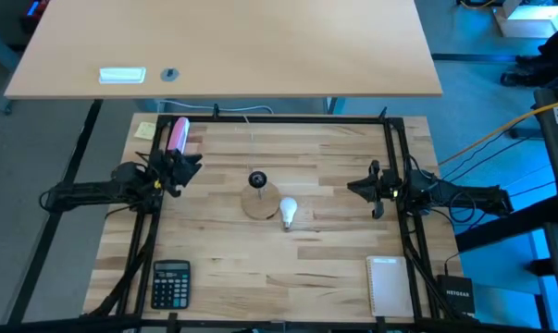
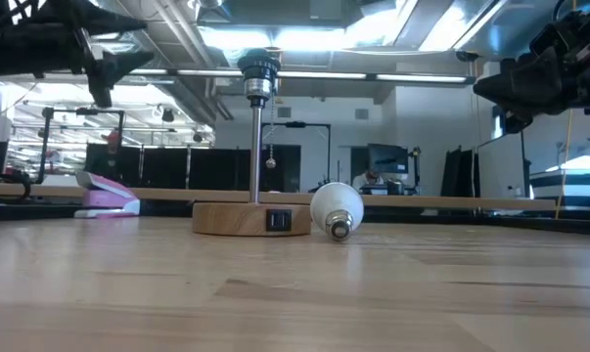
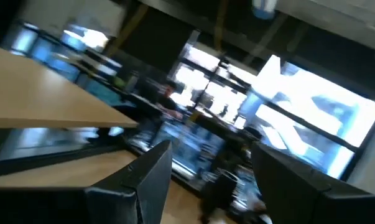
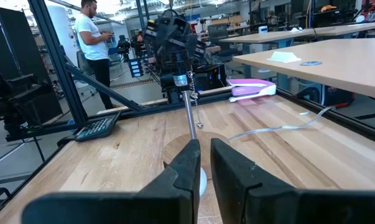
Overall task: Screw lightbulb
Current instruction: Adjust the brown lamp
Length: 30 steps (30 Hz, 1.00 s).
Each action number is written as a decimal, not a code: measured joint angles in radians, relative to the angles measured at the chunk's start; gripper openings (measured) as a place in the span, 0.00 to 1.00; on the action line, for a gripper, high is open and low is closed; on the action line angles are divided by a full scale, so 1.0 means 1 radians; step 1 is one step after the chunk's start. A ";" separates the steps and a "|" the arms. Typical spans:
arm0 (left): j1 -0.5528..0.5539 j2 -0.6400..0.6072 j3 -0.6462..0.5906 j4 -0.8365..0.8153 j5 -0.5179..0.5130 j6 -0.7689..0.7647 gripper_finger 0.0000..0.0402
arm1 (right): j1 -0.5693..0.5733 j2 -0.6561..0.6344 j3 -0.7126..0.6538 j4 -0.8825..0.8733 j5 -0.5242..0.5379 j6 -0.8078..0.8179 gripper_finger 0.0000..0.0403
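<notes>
High view: we see the lightbulb (image 1: 288,212) lying loose on its side near the middle of the table (image 1: 334,268), touching the round wooden lamp base (image 1: 256,203).

It waits there to be picked up and screwed into the upright socket (image 1: 256,179). Our left gripper (image 1: 188,166) hangs at the left edge, fingers partly apart and empty. Our right gripper (image 1: 356,186) hangs at the right edge, closed on nothing. A black box off the near right corner reads NETGEAR (image 1: 456,294).

The lightbulb (image 1: 288,212) lies on the surface (image 1: 334,268), touching the wooden lamp base (image 1: 257,203), between the left pincer (image 1: 188,167) and right pincer (image 1: 356,186). The calculator (image 1: 170,283) sits at the near left corner.
</notes>
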<state>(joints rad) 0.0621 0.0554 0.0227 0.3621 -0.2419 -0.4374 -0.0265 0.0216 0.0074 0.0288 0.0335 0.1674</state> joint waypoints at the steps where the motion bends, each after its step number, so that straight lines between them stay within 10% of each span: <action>1: -0.013 0.026 0.003 0.029 0.015 -0.003 0.52 | 0.000 0.000 0.000 0.000 0.000 0.000 0.10; 10: -0.172 0.518 0.359 0.027 -0.017 0.112 0.52 | 0.000 0.000 0.000 0.000 0.000 0.000 0.10; 21: -0.404 1.119 1.045 -0.375 -0.154 0.138 0.52 | 0.000 0.000 0.000 0.000 0.000 0.000 0.10; 30: -0.445 1.508 1.333 -0.424 -0.202 0.129 0.52 | 0.000 0.000 0.000 0.000 0.000 0.000 0.10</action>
<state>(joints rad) -0.3826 1.5633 1.3560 -0.0617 -0.4438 -0.3086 -0.0265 0.0216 0.0074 0.0288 0.0334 0.1673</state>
